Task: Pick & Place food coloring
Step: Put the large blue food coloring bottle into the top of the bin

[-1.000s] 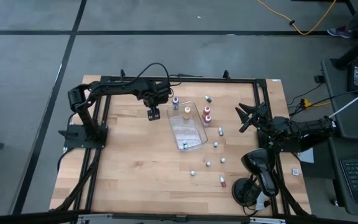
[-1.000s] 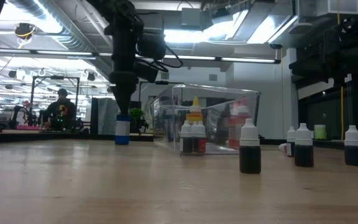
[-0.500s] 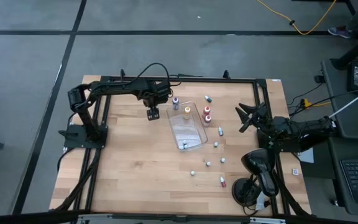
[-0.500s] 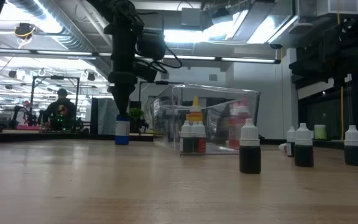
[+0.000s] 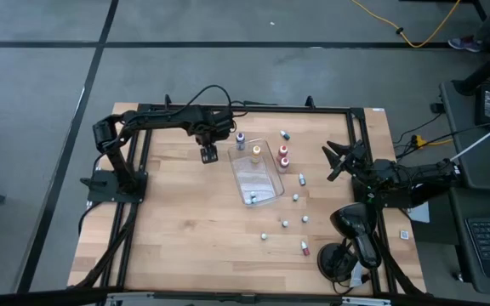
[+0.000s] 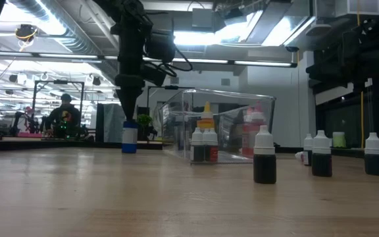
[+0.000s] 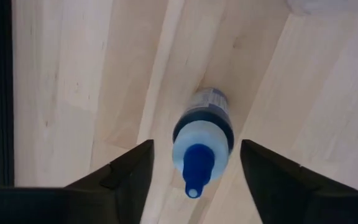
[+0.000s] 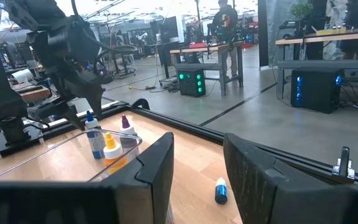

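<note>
Directly above an upright blue bottle [image 7: 202, 138], the left gripper [image 7: 194, 163] hangs with jaws spread, touching nothing; the right gripper's [image 5: 337, 161] jaws also stand apart, empty.

light: bright, overhead | low view: ceiling glare | shadows: soft

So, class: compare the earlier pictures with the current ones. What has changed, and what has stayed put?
Hardly anything. The left gripper hangs over the blue bottle beside the tray, fingers either side of it and not yet touching; no move shows. The right gripper, the tray and the other bottles stayed as they were.
</note>
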You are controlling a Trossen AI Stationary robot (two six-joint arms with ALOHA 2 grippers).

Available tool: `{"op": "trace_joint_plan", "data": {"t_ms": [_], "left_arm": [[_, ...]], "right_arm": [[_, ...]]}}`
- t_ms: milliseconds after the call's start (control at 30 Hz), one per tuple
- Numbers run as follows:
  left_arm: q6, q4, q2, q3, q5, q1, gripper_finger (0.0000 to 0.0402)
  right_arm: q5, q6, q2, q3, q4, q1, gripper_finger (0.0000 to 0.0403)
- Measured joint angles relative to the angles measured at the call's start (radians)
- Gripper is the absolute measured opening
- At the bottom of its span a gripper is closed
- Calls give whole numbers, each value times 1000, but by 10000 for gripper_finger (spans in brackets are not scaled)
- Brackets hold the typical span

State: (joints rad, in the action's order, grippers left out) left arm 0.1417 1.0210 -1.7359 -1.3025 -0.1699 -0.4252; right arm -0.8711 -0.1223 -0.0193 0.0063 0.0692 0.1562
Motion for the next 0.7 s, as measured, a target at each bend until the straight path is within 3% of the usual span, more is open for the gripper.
{"op": "trace_joint_plan", "data": {"t_ms": [300, 700], "left_arm": [[1, 1, 2, 4, 4, 0, 109], [-33, 136, 5, -65, -23, 0, 119]], "right_arm": [[0, 0, 0, 0, 0, 0, 142], [0, 0, 0, 0, 0, 0, 142]]}}
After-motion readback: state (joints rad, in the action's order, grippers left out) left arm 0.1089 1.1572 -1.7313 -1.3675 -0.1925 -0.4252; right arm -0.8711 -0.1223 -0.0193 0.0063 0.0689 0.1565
